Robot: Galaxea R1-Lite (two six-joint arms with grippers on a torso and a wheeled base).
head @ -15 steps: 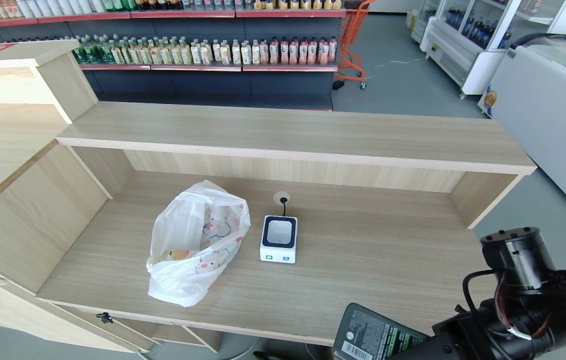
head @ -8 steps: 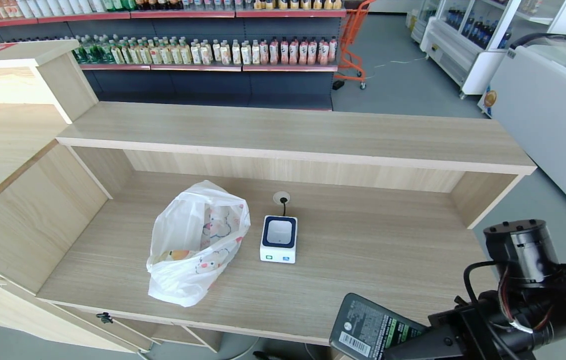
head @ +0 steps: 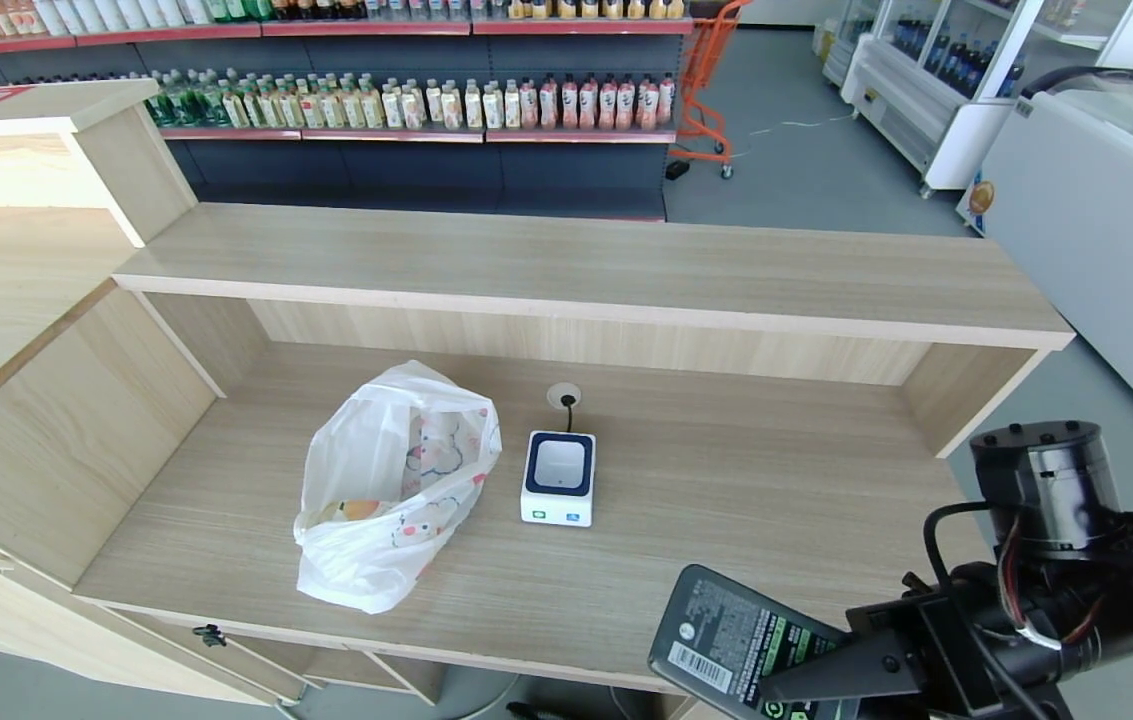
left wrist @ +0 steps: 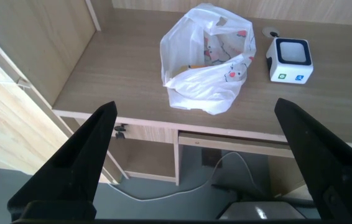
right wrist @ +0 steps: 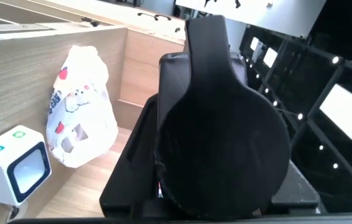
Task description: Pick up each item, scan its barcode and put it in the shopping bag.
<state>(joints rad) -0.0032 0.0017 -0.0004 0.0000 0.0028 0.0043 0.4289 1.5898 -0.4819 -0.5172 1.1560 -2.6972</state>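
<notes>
A flat dark grey pack (head: 726, 640) with a white barcode label hangs over the counter's near edge, right of centre, and my right gripper (head: 806, 675) is shut on it. In the right wrist view the pack (right wrist: 219, 143) shows as a dark rounded shape close to the lens. The white scanner (head: 558, 478) with its dark-framed window sits mid-counter, also seen as the scanner (left wrist: 290, 59) and scanner (right wrist: 14, 171). Just left of it stands the white printed shopping bag (head: 391, 480), mouth open with items inside. My left gripper (left wrist: 194, 118) is open, high in front of the counter edge, facing the bag (left wrist: 207, 62).
The wooden counter (head: 726, 500) has a raised shelf (head: 576, 265) behind and side walls left and right. The scanner's cable runs into a hole (head: 563, 395) in the counter. Drink shelves and freezers stand beyond, and a drawer front (left wrist: 145, 152) sits under the counter.
My right gripper has carried the pack a little up and to the left, further over the counter's front edge. Bag and scanner have not moved.
</notes>
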